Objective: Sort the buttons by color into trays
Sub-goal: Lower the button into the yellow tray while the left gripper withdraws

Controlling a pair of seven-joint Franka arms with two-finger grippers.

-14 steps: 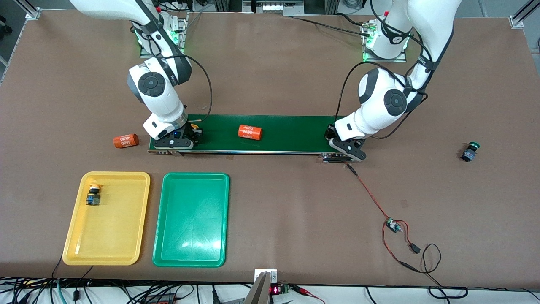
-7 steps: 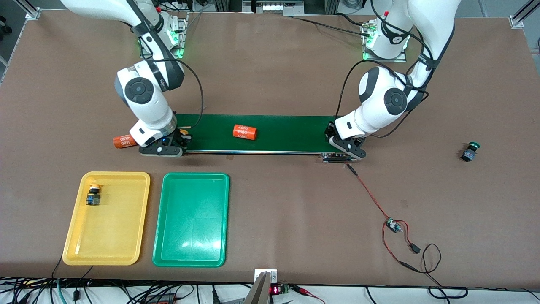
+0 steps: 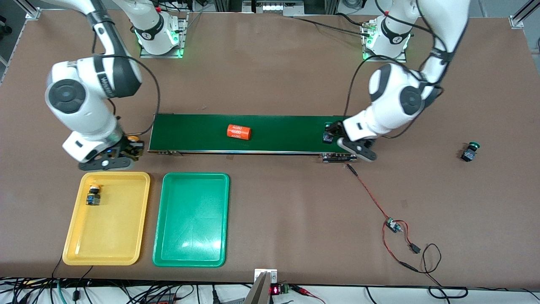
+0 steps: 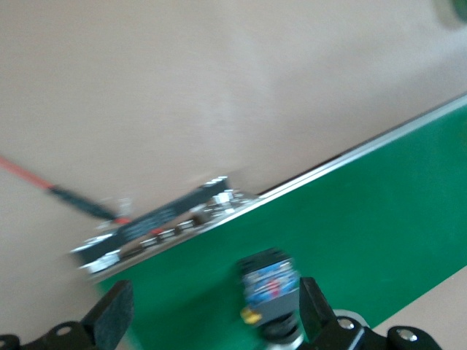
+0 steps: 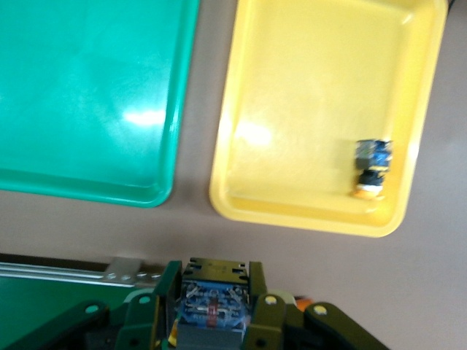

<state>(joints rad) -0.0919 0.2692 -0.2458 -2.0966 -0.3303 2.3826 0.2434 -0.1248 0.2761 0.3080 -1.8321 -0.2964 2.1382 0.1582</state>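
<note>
Yellow button (image 5: 211, 310): rigid, light; right gripper (image 3: 119, 154) is clamping its blocky body beside yellow tray (image 3: 139, 211). Left gripper (image 4: 211, 321) is straddling, fingers apart, a button (image 4: 268, 281) on the conveyor (image 3: 274, 126).

The brown table (image 3: 270, 76) carries a conveyor belt (image 3: 274, 126), yellow tray (image 3: 122, 249), green tray (image 3: 192, 253), green button (image 3: 469, 152) and wired board (image 3: 392, 226).

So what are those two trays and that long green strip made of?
The yellow tray and green tray look like glossy moulded plastic: both show bright glare spots and smooth rounded rims. The green belt looks like matte rubber or fabric, with no glare, edged by a shiny strip that is probably metal. That is judged by look only.
</note>
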